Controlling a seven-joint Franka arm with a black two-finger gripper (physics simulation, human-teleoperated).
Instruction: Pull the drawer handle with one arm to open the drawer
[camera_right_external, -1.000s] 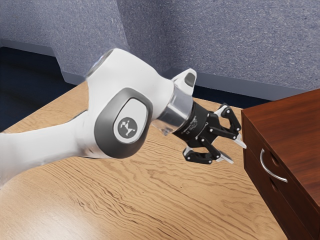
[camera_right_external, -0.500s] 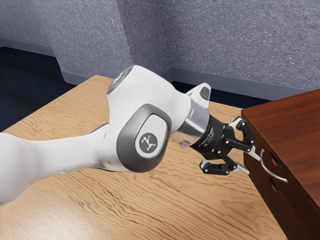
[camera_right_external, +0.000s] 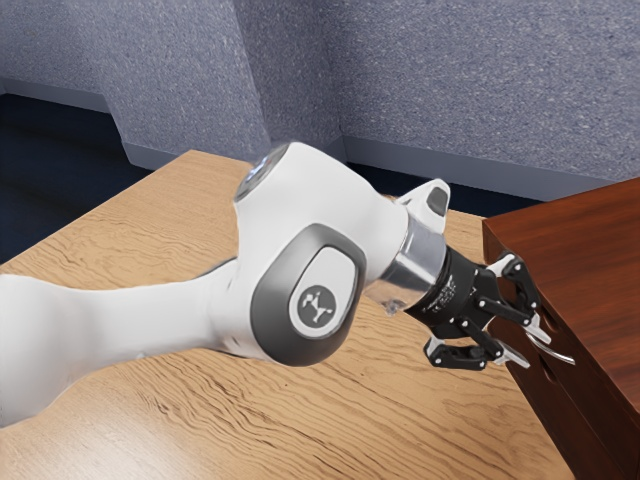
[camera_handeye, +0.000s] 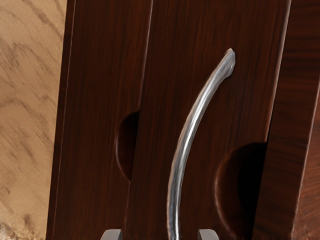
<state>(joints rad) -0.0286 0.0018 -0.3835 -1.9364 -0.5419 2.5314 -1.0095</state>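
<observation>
Two fingers (camera_handeye: 111, 234) of the black gripper (camera_right_external: 530, 347) stand wide, straddling the curved silver metal handle (camera_handeye: 192, 135). It runs between them, gaps either side, against the dark red-brown wooden drawer front (camera_handeye: 240, 75) on the light wooden desk (camera_right_external: 200, 400).

The jaws have reached the handle (camera_handeye: 190, 125) (now straddling it)

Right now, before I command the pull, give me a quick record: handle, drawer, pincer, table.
handle: curved silver bar on the dark wood drawer front
drawer: front looks flush with the cabinet, not pulled out yet
pincer: open, one finger on each side of the handle, not closed on it
table: light wood, cabinet standing on it
</observation>
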